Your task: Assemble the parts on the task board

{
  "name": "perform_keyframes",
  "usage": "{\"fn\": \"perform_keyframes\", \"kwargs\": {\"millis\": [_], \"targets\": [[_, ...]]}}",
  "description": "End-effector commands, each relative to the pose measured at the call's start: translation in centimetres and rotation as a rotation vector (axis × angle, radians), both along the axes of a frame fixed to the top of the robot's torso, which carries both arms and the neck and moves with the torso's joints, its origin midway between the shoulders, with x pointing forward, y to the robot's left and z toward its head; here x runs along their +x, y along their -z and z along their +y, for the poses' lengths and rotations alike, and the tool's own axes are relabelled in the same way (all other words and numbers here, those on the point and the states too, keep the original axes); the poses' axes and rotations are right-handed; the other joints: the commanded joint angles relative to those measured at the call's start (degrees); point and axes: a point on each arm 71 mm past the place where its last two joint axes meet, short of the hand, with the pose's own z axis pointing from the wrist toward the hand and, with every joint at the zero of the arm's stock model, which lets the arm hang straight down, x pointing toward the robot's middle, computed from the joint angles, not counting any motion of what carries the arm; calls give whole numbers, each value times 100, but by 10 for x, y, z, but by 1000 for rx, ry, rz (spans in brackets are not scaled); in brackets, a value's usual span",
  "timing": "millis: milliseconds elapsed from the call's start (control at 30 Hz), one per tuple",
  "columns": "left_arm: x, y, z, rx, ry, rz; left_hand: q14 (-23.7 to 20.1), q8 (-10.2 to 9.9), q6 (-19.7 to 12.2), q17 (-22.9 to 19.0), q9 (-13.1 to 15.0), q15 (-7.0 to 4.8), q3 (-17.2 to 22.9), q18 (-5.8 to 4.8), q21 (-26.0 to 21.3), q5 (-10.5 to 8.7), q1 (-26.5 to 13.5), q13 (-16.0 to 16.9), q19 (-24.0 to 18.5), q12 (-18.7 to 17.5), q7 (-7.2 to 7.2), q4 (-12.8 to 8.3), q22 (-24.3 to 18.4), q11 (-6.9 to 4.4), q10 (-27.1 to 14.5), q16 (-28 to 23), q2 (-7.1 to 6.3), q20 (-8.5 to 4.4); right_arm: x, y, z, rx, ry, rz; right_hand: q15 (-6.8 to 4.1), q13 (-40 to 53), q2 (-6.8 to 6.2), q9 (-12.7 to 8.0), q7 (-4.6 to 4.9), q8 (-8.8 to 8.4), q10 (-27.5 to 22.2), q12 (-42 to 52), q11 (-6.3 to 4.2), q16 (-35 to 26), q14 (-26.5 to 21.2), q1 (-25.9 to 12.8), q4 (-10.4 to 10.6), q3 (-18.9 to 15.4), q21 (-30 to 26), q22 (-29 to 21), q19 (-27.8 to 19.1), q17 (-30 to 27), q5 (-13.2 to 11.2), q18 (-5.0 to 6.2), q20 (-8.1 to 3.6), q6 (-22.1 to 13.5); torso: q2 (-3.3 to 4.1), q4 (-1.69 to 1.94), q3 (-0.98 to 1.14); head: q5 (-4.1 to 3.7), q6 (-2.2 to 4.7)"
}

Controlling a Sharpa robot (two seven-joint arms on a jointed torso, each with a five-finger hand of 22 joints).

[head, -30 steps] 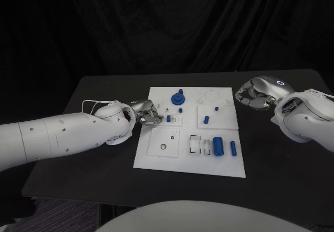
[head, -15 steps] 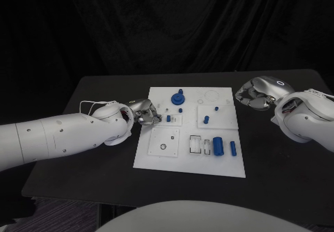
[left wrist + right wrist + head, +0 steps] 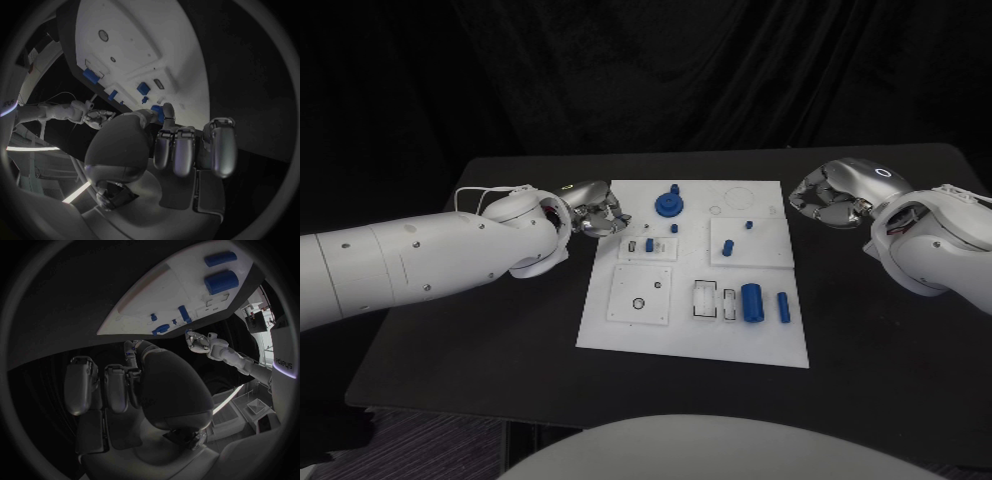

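Fingers (image 3: 182,150) of the left hand (image 3: 593,211) are curled in beside the task board's (image 3: 675,330) left edge; whether anything is pinched in them cannot be told. Fingers of the right hand (image 3: 828,198) are clenched on nothing, just off the board's far right corner above the black worktop (image 3: 473,350). Blue parts are seen on the board: a round part (image 3: 671,205) near its far edge, a thick cylinder (image 3: 753,302) and a thinner rod (image 3: 782,307) near the right side.

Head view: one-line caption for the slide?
Both hands, left and right, flank the white task board, fingers curled, the right one holding nothing; blue parts sit on the board.
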Motion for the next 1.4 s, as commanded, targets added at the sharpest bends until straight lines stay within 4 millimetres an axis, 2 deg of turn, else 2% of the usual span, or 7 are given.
{"fn": "perform_keyframes", "kwargs": {"millis": [33, 200, 300, 367, 567, 967, 1400], "targets": [[2, -2, -5, -69, 65, 113, 596, -2, -50, 1508, 4, -15, 96, 62, -35, -190, 78, 1507, -35, -24, 5, -16, 1142, 10, 605, 37, -3, 15, 0, 1, -1, -7, 16, 10, 14, 1301, -21, 6, 4, 7, 429, -28, 22, -31, 474, -28, 2, 22, -37, 1093, 102, 1006, -10, 81, 24, 48, -6, 7, -1, -12, -1], [9, -6, -4, -83, 88, 179, 596, -20, -57, 1508, -3, 1, 217, 54, -7, -443, 103, 1507, -24, -24, 17, -30, 1153, 24, 605, 37, -21, 31, 1, 2, 0, -8, 16, 11, 14, 1301, -21, 6, 4, 7, 429, -28, 22, -31, 474, -28, 2, 22, -37, 1093, 102, 1006, -10, 81, 24, 48, -7, -9, 1, 1, -1], [12, -5, -3, -77, 89, 227, 596, -26, -56, 1508, -6, 5, 268, 51, 5, -498, 122, 1507, -18, -24, 17, -46, 1157, 26, 605, 37, -28, 35, 1, 2, 0, -8, 17, 10, 14, 1301, -21, 6, 4, 7, 429, -28, 22, -31, 474, -28, 2, 22, -37, 1093, 102, 1006, -10, 81, 24, 48, -11, -28, 16, -2, -1], [14, -4, -2, -72, 86, 263, 596, -26, -34, 1508, -12, 5, 333, 48, 18, -586, 137, 1507, -10, -24, 19, -58, 1161, 27, 605, 37, -32, 38, 1, 2, 0, -8, 17, 10, 14, 1301, -21, 6, 4, 7, 429, -28, 22, -31, 474, -28, 2, 22, -37, 1093, 102, 1006, -10, 81, 24, 48, -13, -10, 14, -40, -1], [17, -1, -4, -50, 76, 325, 596, -91, -52, 1508, -59, 13, 388, 53, -2, -669, 115, 1507, -27, -24, 37, -45, 1154, 40, 605, 37, -45, 44, 1, 1, -1, -8, 19, 9, 12, 1287, -19, 6, 3, 9, 417, -39, 21, -45, 470, -30, 2, 24, -53, 1088, 97, 994, -11, 84, 23, 51, -10, -9, 9, -53, -1], [18, 0, -9, -43, 49, 326, 596, -120, -55, 1508, -79, 15, 440, 47, 23, -632, 137, 1507, -10, -24, 39, -69, 1162, 42, 605, 37, -39, 47, 1, 2, 1, -7, 15, 9, 12, 1287, -19, 6, 3, 9, 417, -39, 21, -45, 470, -30, 2, 24, -53, 1088, 97, 994, -11, 84, 23, 51, -2, -21, -2, -27, -1], [18, 2, -10, 28, 5, 339, 596, -167, -79, 1508, -104, 19, 484, 48, 26, -571, 135, 1507, -7, -24, 55, -88, 1163, 51, 605, 37, -35, 51, 1, 2, 2, -9, 14, 13, 11, 1287, -18, 7, 2, 9, 416, -39, 19, -50, 469, -30, -2, 27, -67, 1084, 92, 989, -12, 87, 22, 51, 12, 8, -8, -26, -1]]}}
